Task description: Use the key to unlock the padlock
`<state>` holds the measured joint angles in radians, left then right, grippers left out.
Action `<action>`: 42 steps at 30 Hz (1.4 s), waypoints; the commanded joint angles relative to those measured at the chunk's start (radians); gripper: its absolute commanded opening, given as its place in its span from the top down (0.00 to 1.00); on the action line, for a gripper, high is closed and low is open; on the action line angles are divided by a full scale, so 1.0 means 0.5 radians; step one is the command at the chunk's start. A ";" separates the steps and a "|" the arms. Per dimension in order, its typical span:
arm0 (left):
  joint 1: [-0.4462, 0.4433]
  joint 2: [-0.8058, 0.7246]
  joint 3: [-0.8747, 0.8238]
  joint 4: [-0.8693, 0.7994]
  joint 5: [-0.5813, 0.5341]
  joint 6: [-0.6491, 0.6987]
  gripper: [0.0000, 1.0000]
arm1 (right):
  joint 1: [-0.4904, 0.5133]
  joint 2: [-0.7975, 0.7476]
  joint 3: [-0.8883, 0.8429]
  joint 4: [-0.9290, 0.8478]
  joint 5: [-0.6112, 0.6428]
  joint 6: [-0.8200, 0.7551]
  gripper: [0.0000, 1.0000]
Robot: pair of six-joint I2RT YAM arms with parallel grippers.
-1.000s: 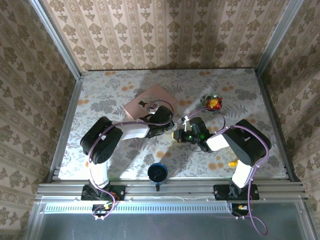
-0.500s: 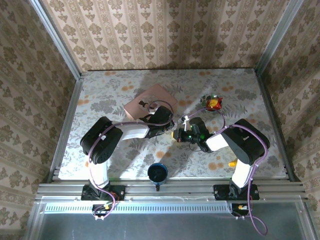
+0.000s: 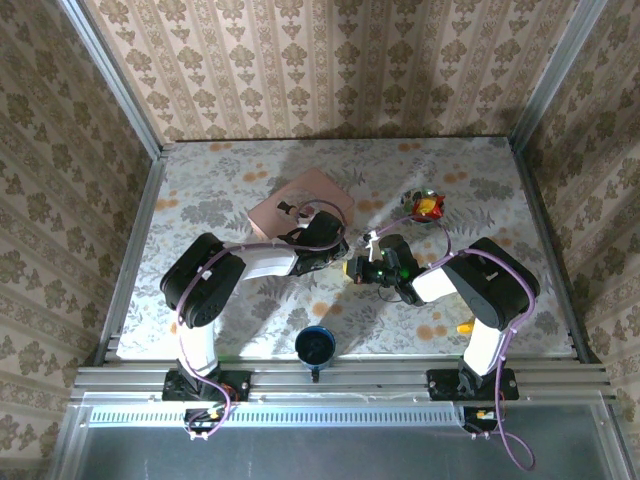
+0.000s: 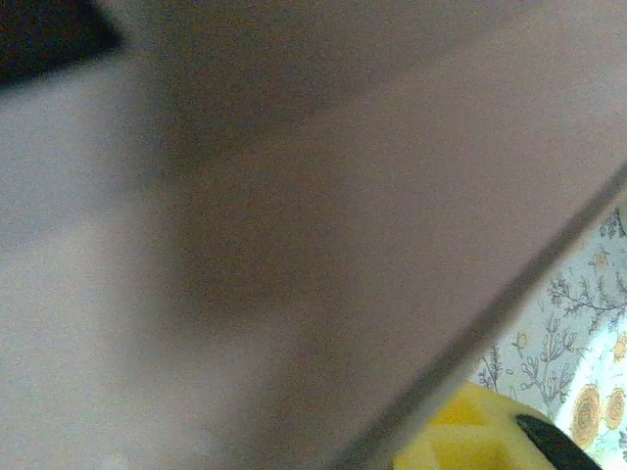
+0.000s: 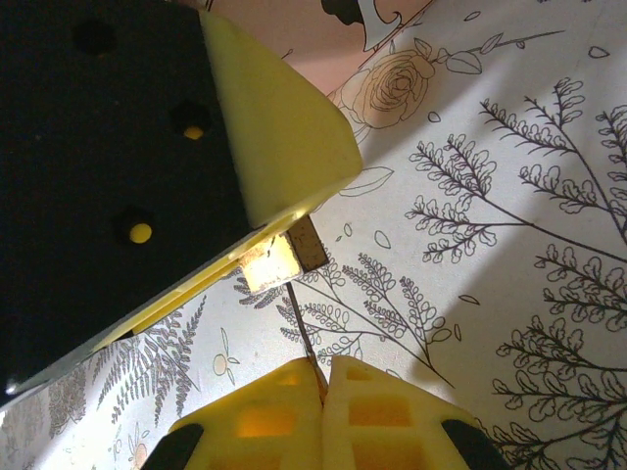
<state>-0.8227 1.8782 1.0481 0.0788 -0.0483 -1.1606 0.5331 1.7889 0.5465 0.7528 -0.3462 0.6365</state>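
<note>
While both arms leaned in over the middle of the table point(image 3: 480, 180), the right gripper point(image 5: 325, 390) stood fully closed on the key point(image 5: 302, 333), whose thin blade rose from between its yellow fingertips. The padlock point(image 5: 284, 262), a small brass block, sat directly ahead of that blade at the tip of the left gripper point(image 5: 274, 235), which appeared to pinch it between narrowly parted fingers (the grip itself lay partly in shadow). In the right wrist view the key's long axis ran almost straight at the lock's near face, leaning slightly left. Its tip reached the brass edge, though whether it had entered the keyhole could not be told. The right arm looked to be the one to act, with the left serving as a vice. The coming move seemed to call for a short push along the blade's line and then a twist; a small misalignment could send the tip skating off the face. The pink box point(image 3: 300, 205) lay just beyond the left wrist, toward the far edge.
</note>
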 commanded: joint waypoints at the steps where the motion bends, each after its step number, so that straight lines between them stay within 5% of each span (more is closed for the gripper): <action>1: 0.012 0.033 -0.049 0.023 0.075 -0.110 1.00 | 0.004 0.000 -0.023 0.138 0.033 0.013 1.00; 42: 0.026 0.036 -0.075 0.064 0.158 -0.127 1.00 | -0.096 0.067 -0.013 0.302 -0.046 0.153 1.00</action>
<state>-0.8097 1.8786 1.0351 0.1234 -0.0067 -1.1942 0.5018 1.8038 0.5262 0.8276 -0.3569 0.6865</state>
